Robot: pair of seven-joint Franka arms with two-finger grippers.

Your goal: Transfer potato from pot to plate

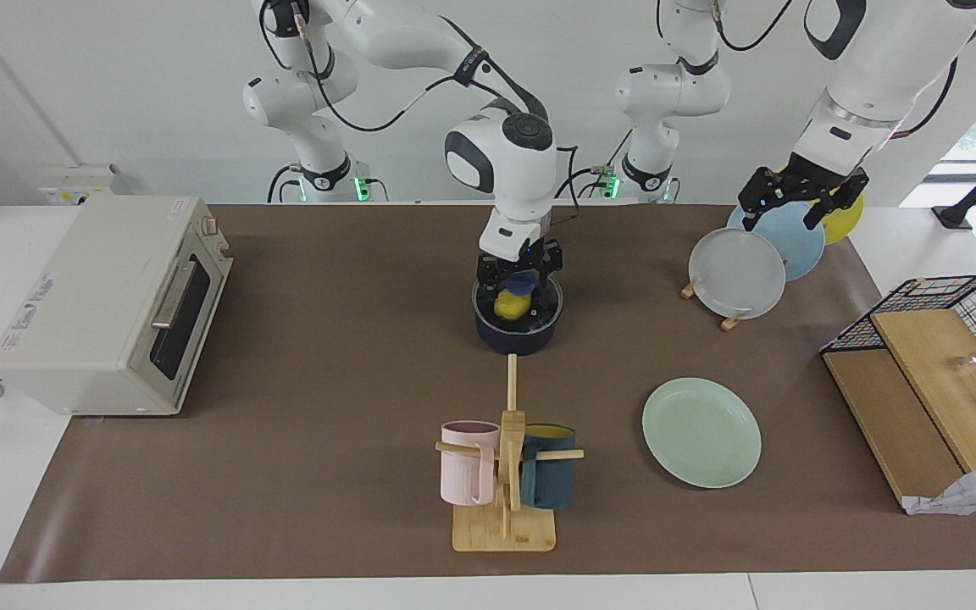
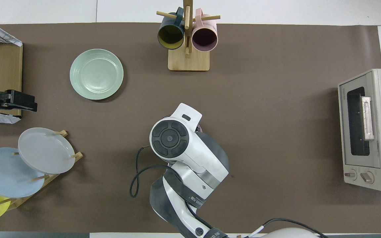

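The dark navy pot [image 1: 518,336] stands mid-table, near the robots, with a glass lid [image 1: 541,310] on it. Through the lid shows the yellow potato [image 1: 506,306]. My right gripper [image 1: 520,277] is down at the lid's blue knob [image 1: 522,285], open, one finger on each side of it; whether they touch it I cannot tell. In the overhead view the right arm hides the pot. The mint-green plate [image 1: 701,432] [image 2: 96,74] lies bare, farther from the robots, toward the left arm's end. My left gripper [image 1: 801,203] [image 2: 28,102] hangs open over the plate rack and waits.
A rack [image 1: 729,320] holds grey, light blue and yellow plates near the left arm. A mug tree [image 1: 505,457] with a pink and a dark mug stands farther out than the pot. A toaster oven [image 1: 107,305] sits at the right arm's end, a wire basket with boards [image 1: 937,373] at the left arm's.
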